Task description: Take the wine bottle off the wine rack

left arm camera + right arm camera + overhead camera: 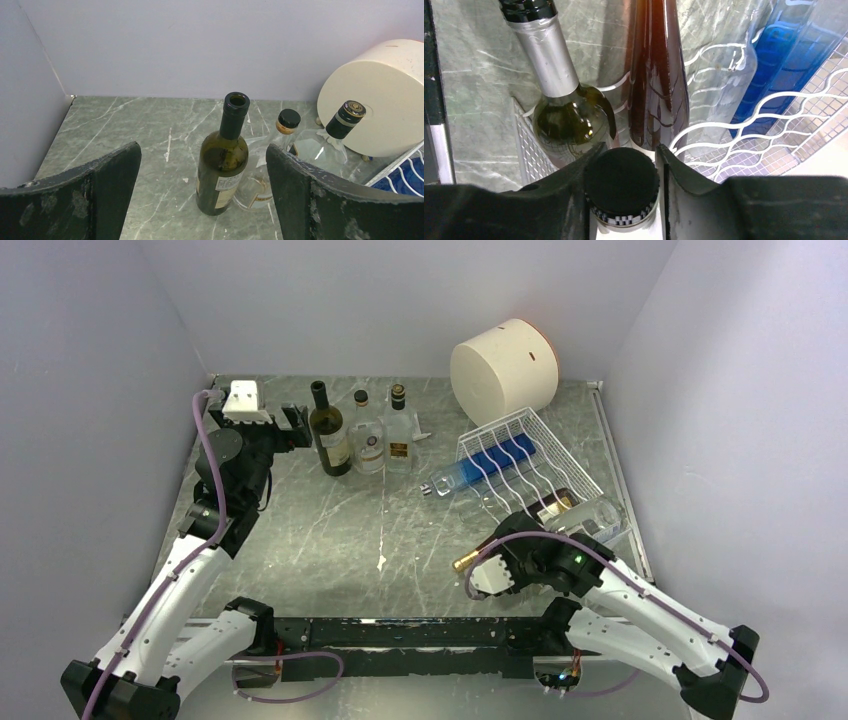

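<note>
Pinching a black-capped bottle (pixel 621 185) at the bottom centre of its wrist view, the right gripper (pixel 628 152) has both jaws pressed against the cap. Above it the wine rack (pixel 724 125) cradles a green wine bottle with silver foil (pixel 556 90) at upper left, a dark brown bottle (pixel 656 75) at centre and a blue bottle (pixel 769 60) at upper right. The left gripper (pixel 202 150) gapes wide and empty, framing an upright dark green wine bottle (pixel 221 165).

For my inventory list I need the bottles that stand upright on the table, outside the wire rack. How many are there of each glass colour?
Dark green bottle: 1
Clear bottles: 2
Total: 3
</note>
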You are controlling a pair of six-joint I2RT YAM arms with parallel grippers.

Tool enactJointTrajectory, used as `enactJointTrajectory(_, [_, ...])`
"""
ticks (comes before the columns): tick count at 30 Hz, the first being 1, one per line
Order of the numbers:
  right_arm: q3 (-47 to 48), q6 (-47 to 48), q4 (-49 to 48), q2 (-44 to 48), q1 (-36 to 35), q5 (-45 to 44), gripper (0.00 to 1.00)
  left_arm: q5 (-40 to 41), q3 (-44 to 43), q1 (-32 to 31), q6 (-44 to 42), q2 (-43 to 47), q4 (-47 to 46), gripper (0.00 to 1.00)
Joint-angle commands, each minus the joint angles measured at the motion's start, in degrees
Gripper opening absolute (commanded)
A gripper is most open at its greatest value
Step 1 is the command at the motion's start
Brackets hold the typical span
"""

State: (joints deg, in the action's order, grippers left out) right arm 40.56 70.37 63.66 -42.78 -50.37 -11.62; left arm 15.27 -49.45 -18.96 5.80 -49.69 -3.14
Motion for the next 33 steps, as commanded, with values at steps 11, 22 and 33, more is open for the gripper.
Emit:
enactJointTrajectory(11, [7.32,-0.5,2.61,2.08,-0.26,-0.59,0.1,-1.09,-1.84,0.15,0.2,0.3,-0.6,0.97])
enactJointTrajectory(22, [20.75,-6.53,0.18,3.3,-0.23,3.19,0.0,-1.13,-2.13,0.22,0.75,0.12,-0.18,0.97])
enactJointTrajectory(33, [32.62,-19.77,-12.87,-1.99,-0.21,-2.83,0.0,-1.16,-2.31,0.16,0.61,0.43,-0.02,0.97])
